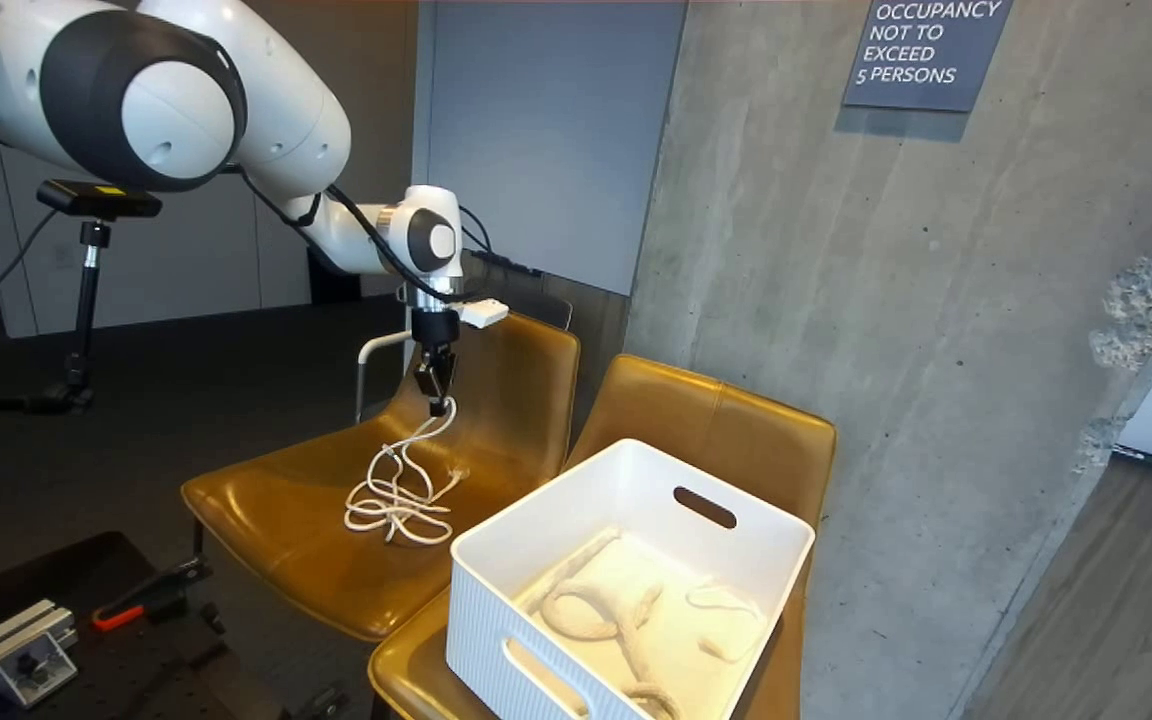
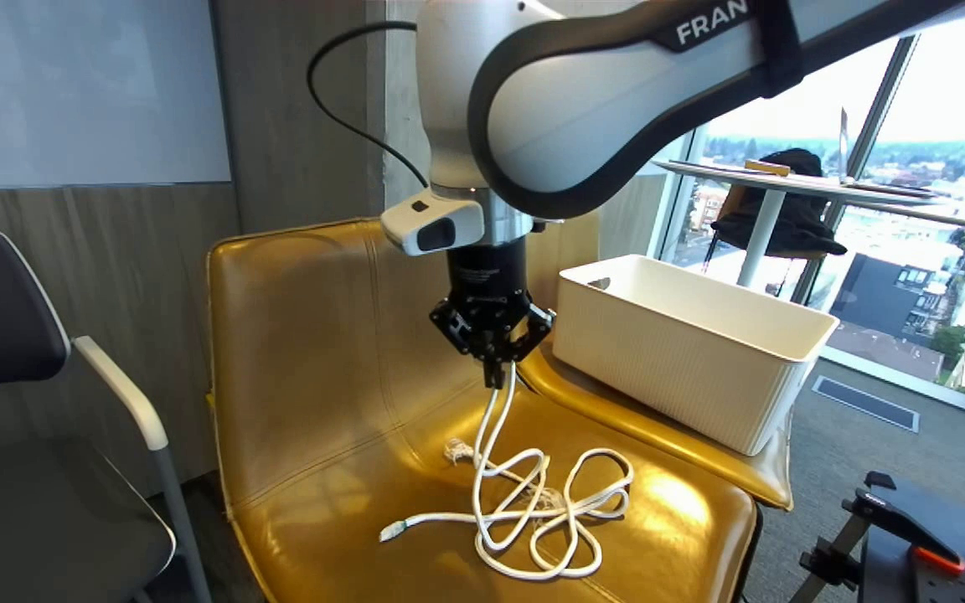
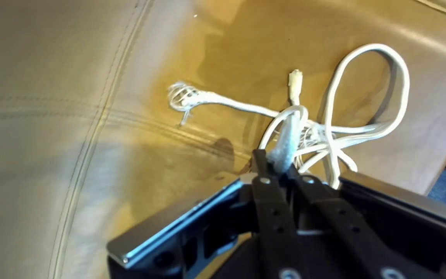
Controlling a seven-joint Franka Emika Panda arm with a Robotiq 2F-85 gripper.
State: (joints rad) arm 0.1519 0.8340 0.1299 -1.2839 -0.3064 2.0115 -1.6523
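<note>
My gripper [image 2: 493,378] points down over the tan leather chair [image 2: 307,352], its fingers closed on a white rope [image 2: 441,518]. In the wrist view, a pale bight of the rope rises between the fingertips of the gripper [image 3: 276,164]. From there two strands hang to the seat, where the remainder lies in loose loops [image 3: 406,83]. A frayed end [image 3: 182,96] spreads near the seat's back seam, and a taped end [image 3: 295,82] is also visible. In an exterior view, the gripper [image 1: 438,406] is above and behind the tangle, apart from the seat.
A white bin [image 1: 481,618] stands on the neighbouring tan chair [image 1: 736,420], with a beige rope [image 1: 581,630] on its floor. A grey concrete wall [image 1: 936,350] rises behind. A dark chair [image 2: 5,318] with a pale armrest and a red-edged tool [image 2: 939,559] are nearby.
</note>
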